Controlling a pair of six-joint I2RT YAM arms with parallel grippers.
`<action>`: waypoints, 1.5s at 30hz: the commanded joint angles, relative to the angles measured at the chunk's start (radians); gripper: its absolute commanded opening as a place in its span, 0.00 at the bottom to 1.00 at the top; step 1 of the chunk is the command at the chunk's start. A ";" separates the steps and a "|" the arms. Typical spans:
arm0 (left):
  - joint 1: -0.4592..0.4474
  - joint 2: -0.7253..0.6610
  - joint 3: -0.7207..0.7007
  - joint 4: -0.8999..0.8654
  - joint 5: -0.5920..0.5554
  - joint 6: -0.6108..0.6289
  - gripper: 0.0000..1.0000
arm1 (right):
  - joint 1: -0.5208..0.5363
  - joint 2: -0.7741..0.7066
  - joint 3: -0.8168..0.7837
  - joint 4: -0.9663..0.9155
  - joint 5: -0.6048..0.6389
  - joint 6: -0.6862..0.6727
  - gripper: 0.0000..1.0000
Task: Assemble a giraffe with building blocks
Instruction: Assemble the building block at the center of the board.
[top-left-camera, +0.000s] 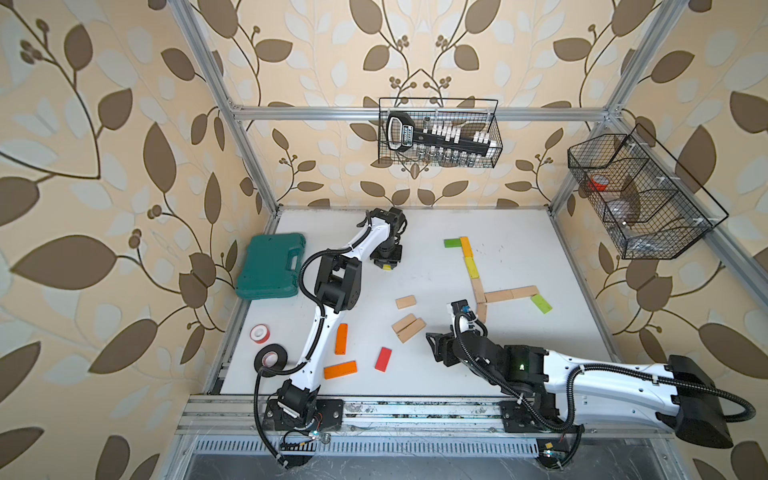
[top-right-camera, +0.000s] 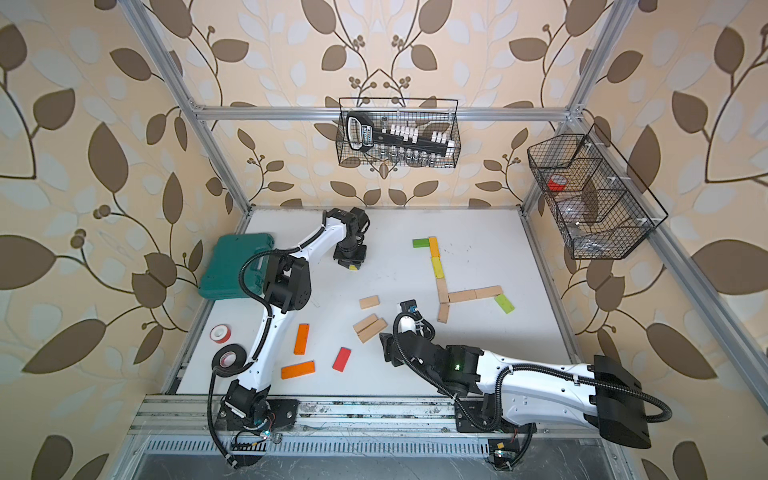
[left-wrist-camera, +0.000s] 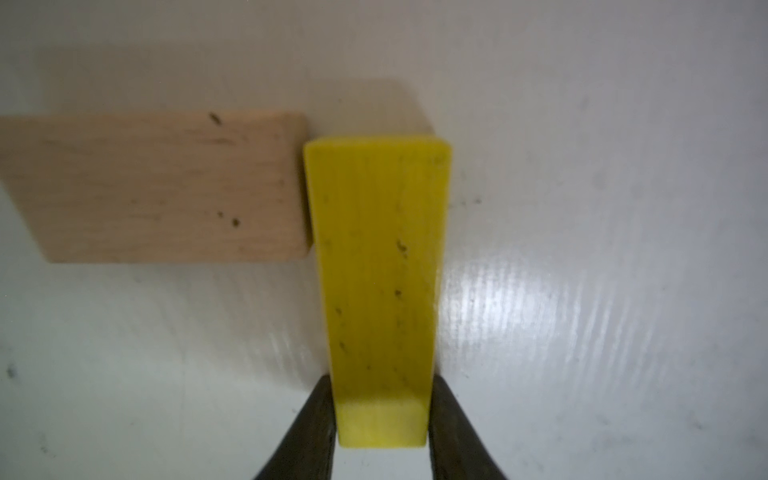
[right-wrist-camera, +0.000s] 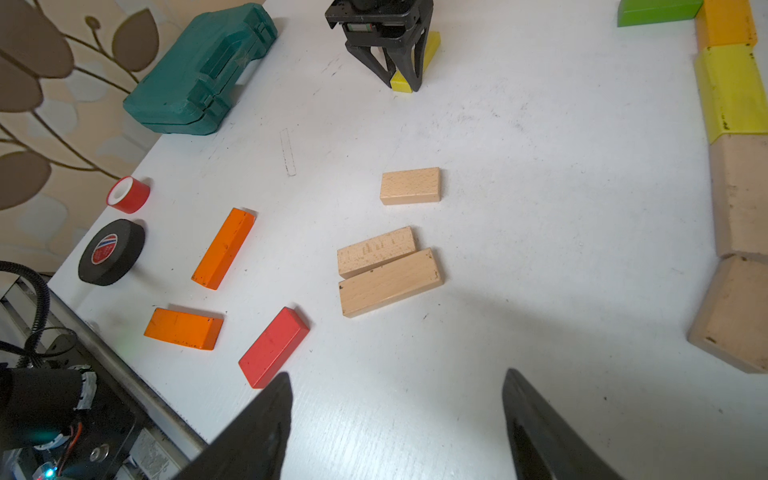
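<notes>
White bench (top-left-camera: 519, 257): giraffe (top-left-camera: 478, 291) part-built; my left pincer (left-wrist-camera: 380, 390) is releasing a yellow block (left-wrist-camera: 378, 249), right pincer (right-wrist-camera: 395, 382) open, loose blocks (top-left-camera: 409, 328) unplaced.

Lab test cell: aluminium frame (top-left-camera: 311, 113), wallpapered panels (top-left-camera: 104, 166).

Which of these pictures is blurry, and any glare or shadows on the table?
Left wrist view: soft throughout, yellow block and beige block fuzzy, a bright glare patch on the table beside the yellow one. Right wrist view: red block sharp, a soft shadow on the table ahead of the right fingers. Both top views: evenly lit, frame posts splayed by the wide lens.
</notes>
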 joint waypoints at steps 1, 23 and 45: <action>0.016 0.006 0.037 -0.026 0.009 -0.009 0.38 | -0.006 0.008 -0.019 0.012 -0.007 -0.008 0.76; 0.026 0.013 0.045 -0.005 0.028 -0.024 0.35 | -0.018 0.018 -0.021 0.022 -0.022 -0.011 0.76; 0.026 -0.314 -0.090 0.057 0.039 -0.037 0.66 | -0.025 -0.037 0.010 -0.050 0.019 -0.022 0.76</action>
